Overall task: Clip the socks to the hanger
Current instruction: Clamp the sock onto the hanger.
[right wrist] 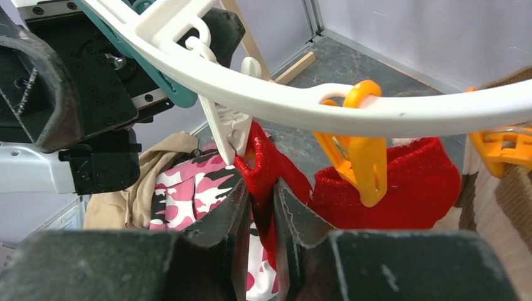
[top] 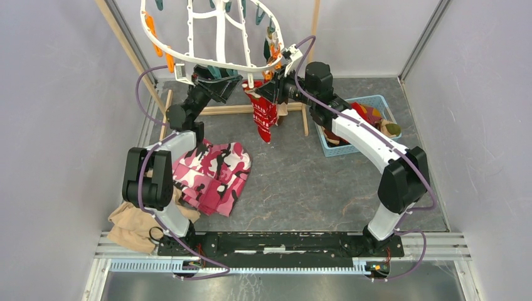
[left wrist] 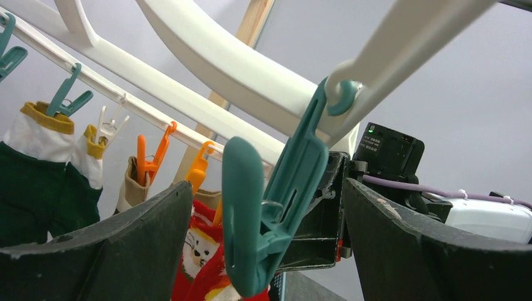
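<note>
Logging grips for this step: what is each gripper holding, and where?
Right gripper pinches the red sock just below its clipped cuff. Left gripper holds nothing, open around a teal clip.

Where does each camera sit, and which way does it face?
Top external: above, behind the bases, looking down on the table; left arm, right arm show.
Left wrist: looks up under the hanger; open left hand flanks a teal clip.
Right wrist: looks along hanger rim; right hand pinches the red sock.
All share hanger, red sock.
</note>
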